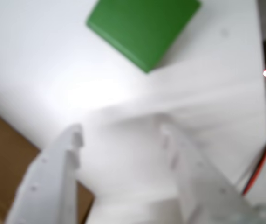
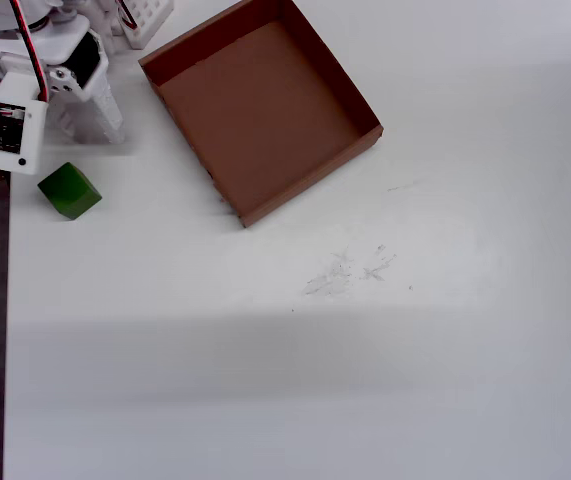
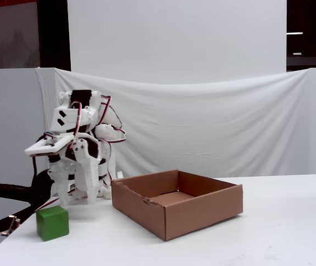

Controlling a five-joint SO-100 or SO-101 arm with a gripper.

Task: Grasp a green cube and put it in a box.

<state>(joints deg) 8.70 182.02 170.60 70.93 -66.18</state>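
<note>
Green cube (image 2: 69, 191) was not in the tool (image 1: 123, 140): the two white fingers (image 1: 53, 177) stood spread apart with bare white tabletop (image 1: 53, 70) showing between them, nothing pinched. In the wrist view the fingers came up from the bottom edge, blurred, tips short of the cube (image 1: 142, 28), which sat clear of them at the top of the frame. A corner of brown cardboard box (image 1: 2, 158) showed behind the left finger at lower left. Red wires (image 1: 258, 168) ran down the right edge.

In the overhead view the tool (image 2: 90, 110) hung over the tabletop (image 2: 365, 350) at upper left, folded in close to the white arm (image 2: 35, 60), just above the cube and not touching it. Cube rested on the tabletop near the left edge, beside the dark strip there, turned slightly askew. Box (image 2: 350, 95) lay to the right of arm and cube, apart from both, rotated so one corner pointed down-frame; floor bare. A small white gridded object (image 2: 145, 18) was at the top edge, between arm and box.

In the fixed view the arm (image 3: 77, 149) was hunched at left, the tool (image 3: 74, 194) pointing down, the cube (image 3: 52, 223) in front of it on the tabletop and the box (image 3: 202, 213) to the right. A white cloth (image 3: 213, 122) hung behind.
</note>
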